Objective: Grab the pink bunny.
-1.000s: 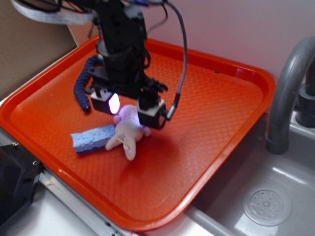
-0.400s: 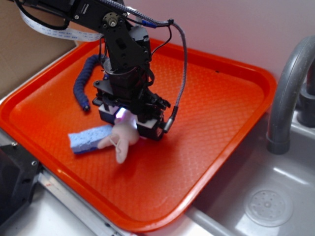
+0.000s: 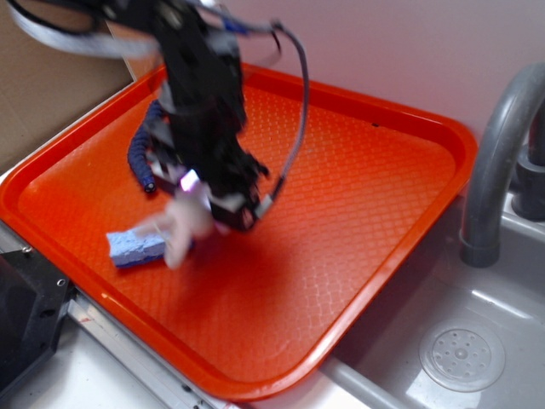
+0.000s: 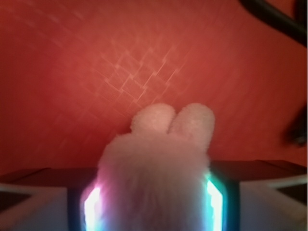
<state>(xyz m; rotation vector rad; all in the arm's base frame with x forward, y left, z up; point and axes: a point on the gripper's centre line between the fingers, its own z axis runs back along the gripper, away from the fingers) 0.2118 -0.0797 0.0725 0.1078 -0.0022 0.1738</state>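
Note:
The pink bunny (image 3: 180,230) hangs blurred from my gripper (image 3: 211,198) over the left part of the orange tray (image 3: 358,221). In the wrist view the bunny (image 4: 159,163) fills the space between the two glowing pads (image 4: 91,207), with its two stubby limbs sticking out above the tray floor. My gripper (image 4: 154,204) is shut on the bunny. The bunny's lower end sits over the right end of the blue sponge (image 3: 132,247).
A dark blue curved plush worm (image 3: 140,153) lies at the tray's left back, partly behind the arm. A grey faucet (image 3: 498,162) and a sink with a drain (image 3: 464,354) are to the right. A cardboard wall (image 3: 51,77) stands at the left.
The jaws closed on the bunny, and the gripper has moved left with it; the bunny now hangs lifted over the sponge. The sponge has shifted slightly left.

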